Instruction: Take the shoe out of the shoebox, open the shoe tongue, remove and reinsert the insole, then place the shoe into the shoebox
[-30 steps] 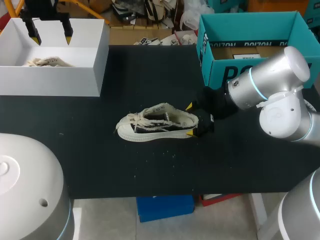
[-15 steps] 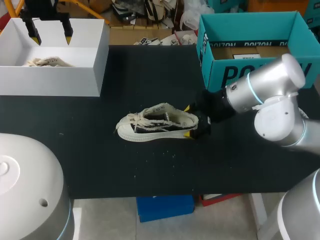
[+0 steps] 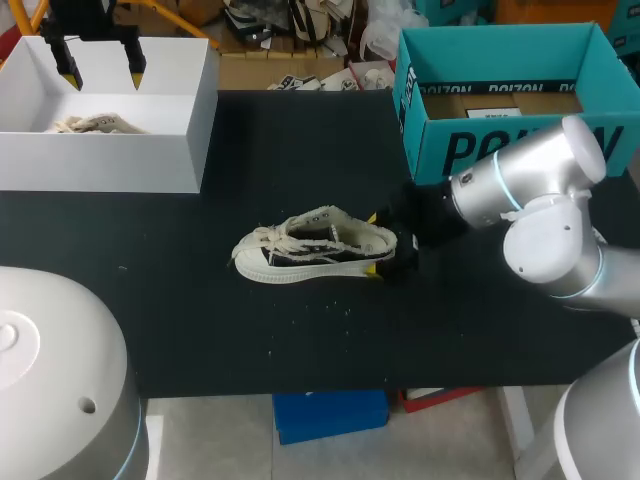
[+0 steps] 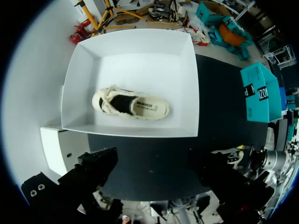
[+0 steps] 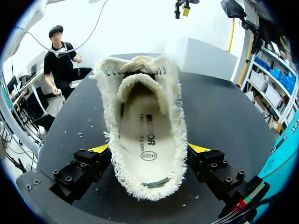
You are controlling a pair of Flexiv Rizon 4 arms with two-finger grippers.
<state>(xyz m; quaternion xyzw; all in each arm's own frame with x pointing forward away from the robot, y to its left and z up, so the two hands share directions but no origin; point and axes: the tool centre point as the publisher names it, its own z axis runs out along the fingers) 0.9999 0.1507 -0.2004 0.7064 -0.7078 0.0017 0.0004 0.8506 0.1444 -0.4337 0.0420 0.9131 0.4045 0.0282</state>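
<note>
Right tool (image 3: 373, 242) spread wide, low on the dark counter (image 3: 300, 150), with the heel of the shoe (image 3: 315, 250) between its two yellow tips, one tip on each side. Fingers very near the frayed sides of the heel; contact with them not possible to confirm. Seen from the right wrist, same tool (image 5: 149, 148) astride the shoe (image 5: 176, 135), which is pointing away from it, toe ahead, upright on its sole. Collar open toward the camera, pale insole (image 5: 147, 126) lying flat inside. Laces (image 3: 262, 238) loose at the toe end. Shoe near the middle of the counter, well apart from both boxes.

Left tool (image 3: 100, 72) also wide open, hanging above the white box (image 3: 190, 120) at the far left corner, touching nothing. Inside this box (image 4: 187, 84), a second shoe (image 4: 131, 105) lying on the floor of it. Teal box (image 3: 430, 140) at the far right of the counter, behind the right arm.
</note>
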